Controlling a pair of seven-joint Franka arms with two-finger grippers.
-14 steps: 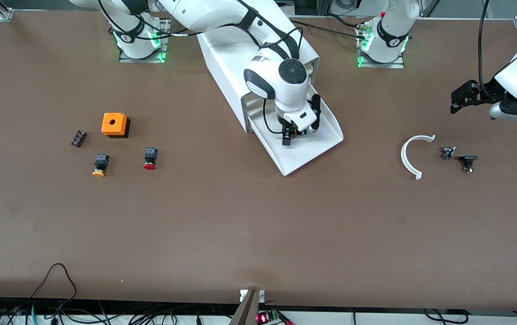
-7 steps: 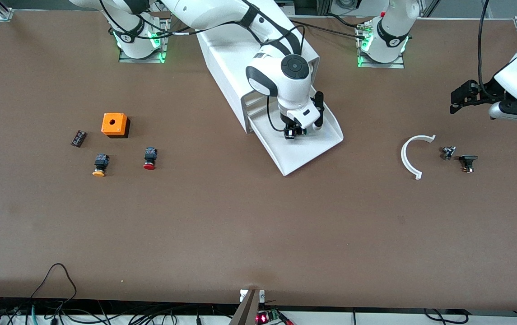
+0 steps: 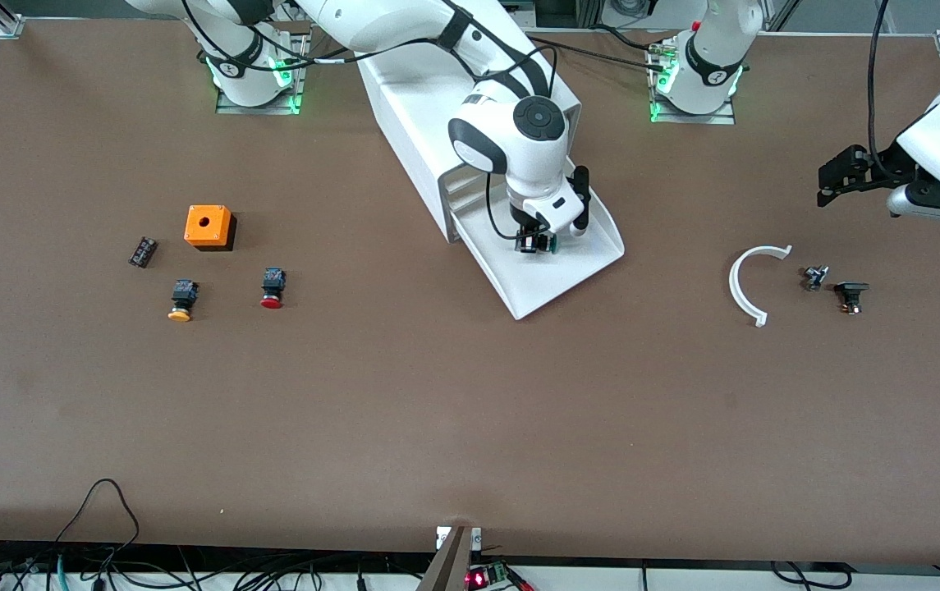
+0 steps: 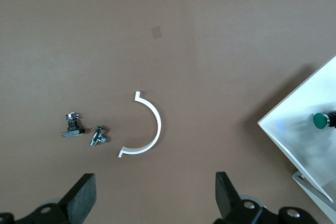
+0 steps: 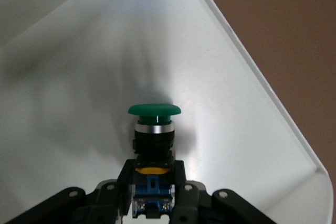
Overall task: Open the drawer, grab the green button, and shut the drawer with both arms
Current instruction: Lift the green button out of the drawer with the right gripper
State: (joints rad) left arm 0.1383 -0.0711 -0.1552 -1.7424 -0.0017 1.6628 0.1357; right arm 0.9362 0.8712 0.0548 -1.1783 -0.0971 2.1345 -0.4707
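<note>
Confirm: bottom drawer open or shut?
Open. The drawer juts from the cabinet, tray floor exposed; the right gripper is shut on the green button inside it.

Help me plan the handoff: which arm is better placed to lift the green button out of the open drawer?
Right. The right gripper is shut on the button inside the drawer; the left gripper waits open over bare table.

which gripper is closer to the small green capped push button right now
Right. The right gripper is shut on the green-capped push button inside the pulled-out white plastic drawer. The left gripper hangs open over the table's left-arm end, well apart.
</note>
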